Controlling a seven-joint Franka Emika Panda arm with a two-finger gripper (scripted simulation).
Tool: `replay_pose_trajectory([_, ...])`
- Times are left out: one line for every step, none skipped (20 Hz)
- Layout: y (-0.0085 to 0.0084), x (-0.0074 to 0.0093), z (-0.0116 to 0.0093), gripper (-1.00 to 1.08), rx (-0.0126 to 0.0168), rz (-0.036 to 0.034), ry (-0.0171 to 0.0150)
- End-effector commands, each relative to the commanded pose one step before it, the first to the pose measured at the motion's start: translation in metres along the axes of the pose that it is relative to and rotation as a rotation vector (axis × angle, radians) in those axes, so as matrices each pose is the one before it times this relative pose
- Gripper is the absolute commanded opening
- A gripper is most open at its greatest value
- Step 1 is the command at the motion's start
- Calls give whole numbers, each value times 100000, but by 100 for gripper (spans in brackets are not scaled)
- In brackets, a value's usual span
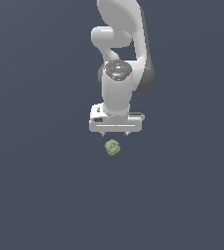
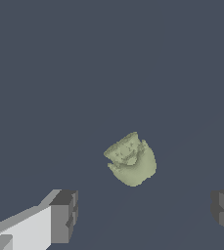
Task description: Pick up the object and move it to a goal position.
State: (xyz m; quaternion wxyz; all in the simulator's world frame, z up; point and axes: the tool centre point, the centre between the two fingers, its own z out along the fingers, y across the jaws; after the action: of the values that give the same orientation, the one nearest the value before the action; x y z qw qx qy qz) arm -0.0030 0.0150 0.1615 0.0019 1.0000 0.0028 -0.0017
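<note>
Wrist view: pincer (image 2: 143, 219) spread wide, object (image 2: 131, 160) apart from both fingers.

Open room around object (image 1: 112, 147)

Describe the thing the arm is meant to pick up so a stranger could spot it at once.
Find the white robot arm against the plain dark grey ground. Just below its gripper, whose fingers are spread wide, sits a small lump. It is the only loose thing there: roundish, rough, olive-green with paler mottling, much narrower than the gripper.
</note>
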Motion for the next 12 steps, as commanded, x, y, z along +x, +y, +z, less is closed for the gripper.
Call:
replay_pose_trajectory([1, 0, 0, 100, 0, 0, 0])
replay_pose_trajectory([-21, -13, 8, 100, -25, -148, -36])
replay_pose_trajectory([-57, -38, 26, 100, -70, -428, -109])
replay_pose_trajectory([-101, -63, 44, 100, -118, -717, -185])
replay_pose_trajectory([-138, -88, 57, 100, -165, -987, -259])
replay_pose_trajectory([-179, -111, 68, 100, -210, -1223, -331])
replay_pose_trajectory([-175, -105, 57, 100, -201, -1116, -318])
replay_pose_trajectory([-151, -87, 39, 100, -170, -875, -270])
replay_pose_trajectory([-123, -70, 21, 100, -137, -626, -218])
replay_pose_trajectory([-96, -51, 4, 100, -102, -373, -164])
replay_pose_trajectory([-53, -30, -14, 100, -54, -90, -90])
replay_pose_trajectory([-10, -3, -15, 100, -7, 119, -15])
